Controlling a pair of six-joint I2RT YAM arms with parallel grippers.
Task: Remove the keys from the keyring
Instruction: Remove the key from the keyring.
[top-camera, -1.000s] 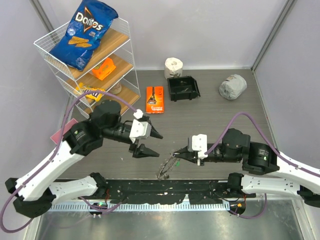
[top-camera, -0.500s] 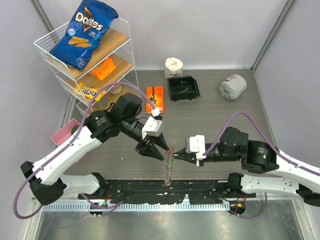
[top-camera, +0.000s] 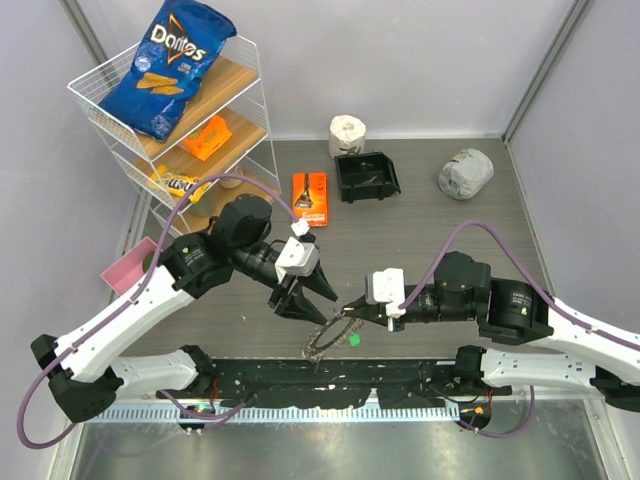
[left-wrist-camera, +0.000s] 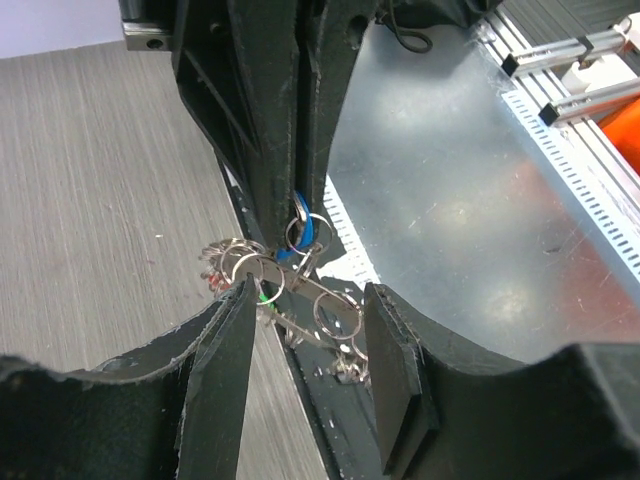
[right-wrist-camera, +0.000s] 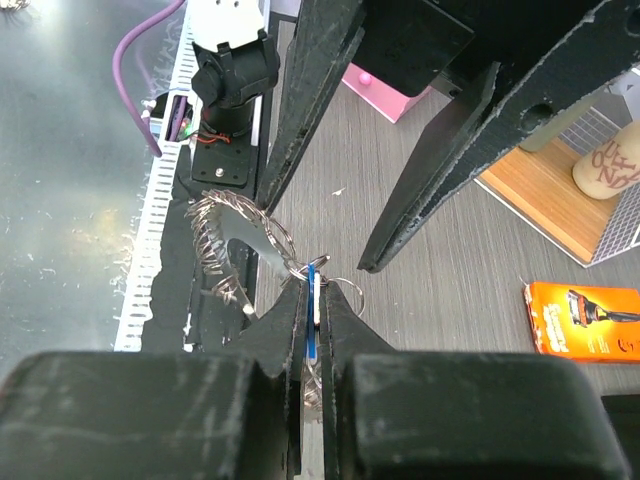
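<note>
— Where is the keyring (top-camera: 322, 342)?

— Low in the centre of the top view, right at the table's (top-camera: 440, 230) near edge and partly over the black rail (top-camera: 400, 385).

— And the grippers?

— The right gripper (top-camera: 347, 309) is pinched tight on a blue-headed key (right-wrist-camera: 313, 298) from the bunch. The left gripper (top-camera: 322, 306) has its jaws apart, straddling the other keys (left-wrist-camera: 300, 295) without clamping any.

— Any room around them?

— There is bare table above and to the right. The orange package (top-camera: 310, 198) and black bin (top-camera: 366, 176) sit side by side, in the upper centre. The wire shelf (top-camera: 255, 110) stands in the upper left corner.
</note>
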